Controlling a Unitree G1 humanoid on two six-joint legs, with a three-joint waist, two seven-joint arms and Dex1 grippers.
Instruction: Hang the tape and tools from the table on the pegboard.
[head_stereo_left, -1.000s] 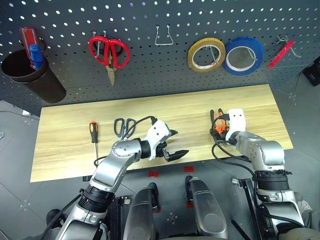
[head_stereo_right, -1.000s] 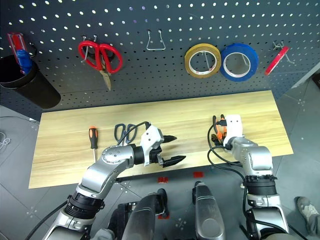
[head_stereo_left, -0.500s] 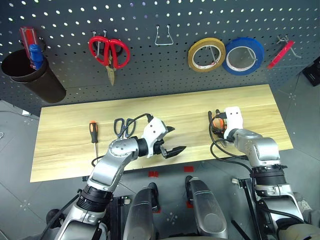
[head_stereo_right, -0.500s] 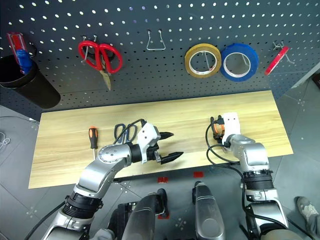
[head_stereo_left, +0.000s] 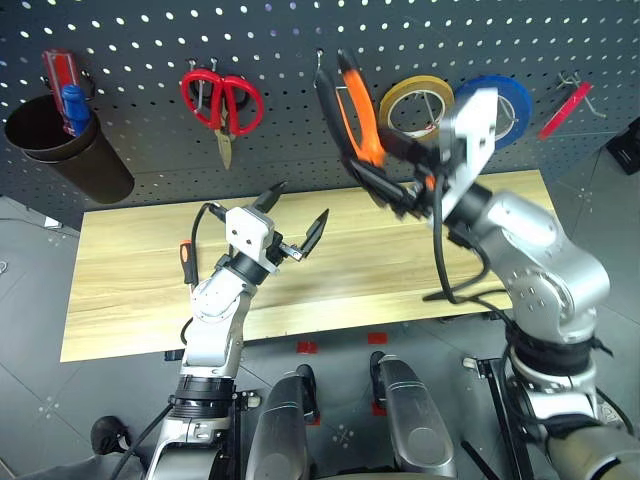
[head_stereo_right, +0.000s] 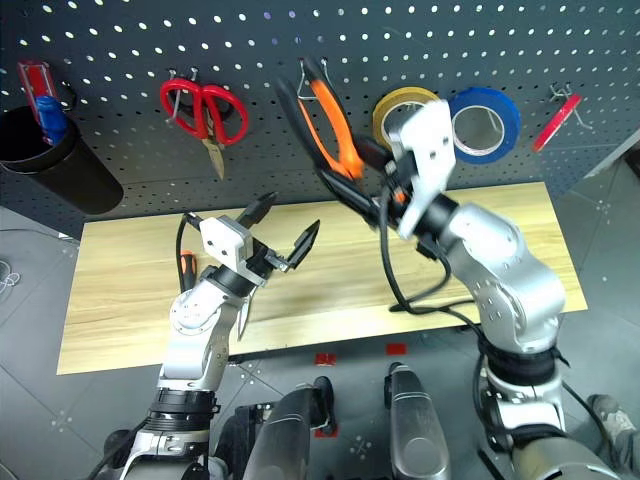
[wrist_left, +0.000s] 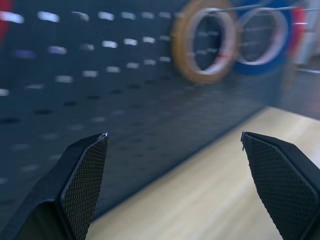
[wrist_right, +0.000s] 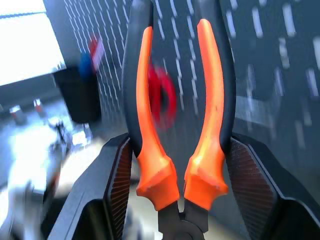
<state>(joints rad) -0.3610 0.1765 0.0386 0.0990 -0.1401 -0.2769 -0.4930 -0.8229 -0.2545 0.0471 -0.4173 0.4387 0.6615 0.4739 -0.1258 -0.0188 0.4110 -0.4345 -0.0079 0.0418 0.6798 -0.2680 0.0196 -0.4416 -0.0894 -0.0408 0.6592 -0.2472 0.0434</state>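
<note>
Gripping the pliers (head_stereo_left: 352, 105) near the base of their handles, the right gripper (head_stereo_left: 400, 185) holds them raised in front of the pegboard (head_stereo_left: 290, 130), orange-and-black handles pointing up toward the bare wire hook between the red scissors (head_stereo_left: 222, 100) and the yellow tape (head_stereo_left: 414, 107). The right wrist view has both black fingers (wrist_right: 120, 187) pressed against the outer sides of the handles, squeezing them toward each other. Pliers are stiff, fairly heavy metal, and the rubbery handle sleeves give decent friction, so this low hold looks secure; the free upper ends of the handles are what must slip over a hook, and squeezing too hard could narrow the gap between them. The left gripper (head_stereo_left: 297, 218) is lifted above the table (head_stereo_left: 480, 215), its fingers spread wide and holding nothing. The screwdriver (head_stereo_left: 186, 262) lies on the wood beside the left arm, partly hidden; being slim and light, it is best pinched across its thicker handle. The yellow tape already hangs on the board next to the blue roll (head_stereo_left: 508, 105).
</note>
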